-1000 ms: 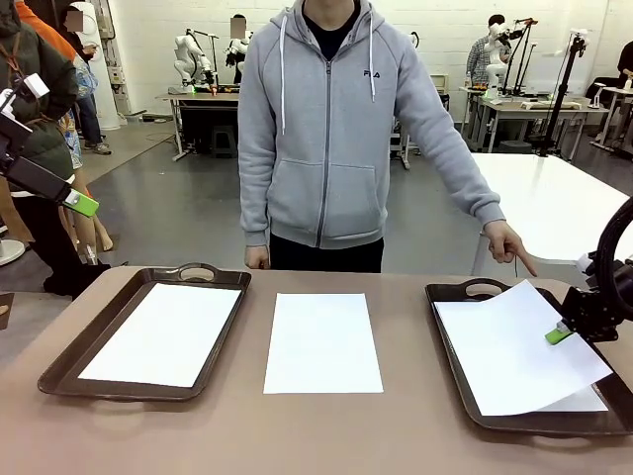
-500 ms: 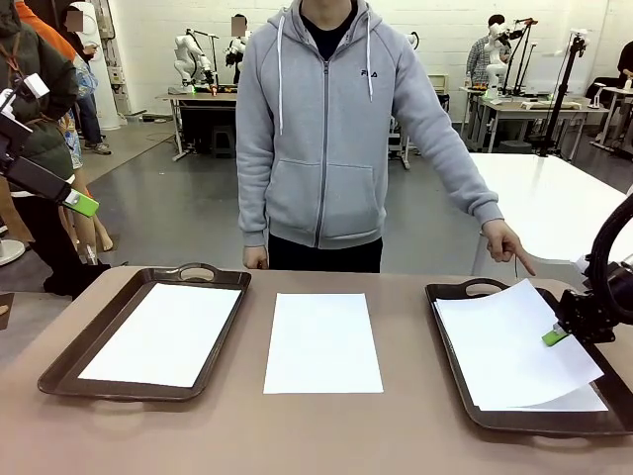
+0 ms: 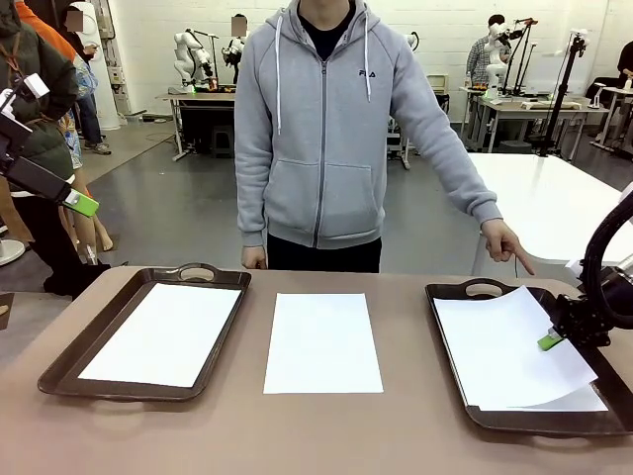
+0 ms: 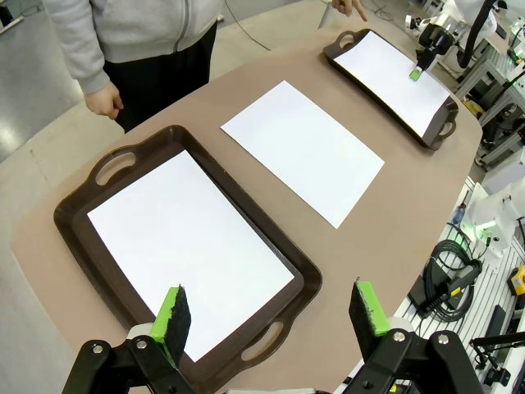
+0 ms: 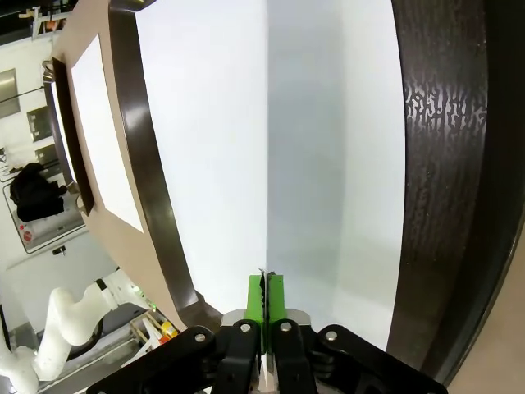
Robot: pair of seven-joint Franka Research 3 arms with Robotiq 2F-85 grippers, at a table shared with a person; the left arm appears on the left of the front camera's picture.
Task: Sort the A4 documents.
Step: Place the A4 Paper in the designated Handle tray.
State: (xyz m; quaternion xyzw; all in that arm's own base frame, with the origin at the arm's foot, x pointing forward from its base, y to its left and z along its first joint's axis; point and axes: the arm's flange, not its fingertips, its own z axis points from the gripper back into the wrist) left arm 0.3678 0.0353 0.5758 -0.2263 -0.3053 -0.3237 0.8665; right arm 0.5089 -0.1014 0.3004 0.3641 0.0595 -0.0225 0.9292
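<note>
Three A4 documents lie spread across the table: one in the left tray, one bare on the table's middle, and one flat in the right tray. Another sheet rests slightly askew on top in the right tray. My right gripper is shut on its right edge; the right wrist view has the green pads pinching the paper edge. High over the left tray and its sheet, my left gripper stands open, holding nothing.
A person in a grey hoodie stands at the far side, one hand pointing down at the right tray's far corner, the other hand at the table edge. Bare brown tabletop runs along the front.
The held sheet has sunk a little, still lifted and curled over the right tray. My right gripper moved slightly left and lower with it. The left arm stayed still.
</note>
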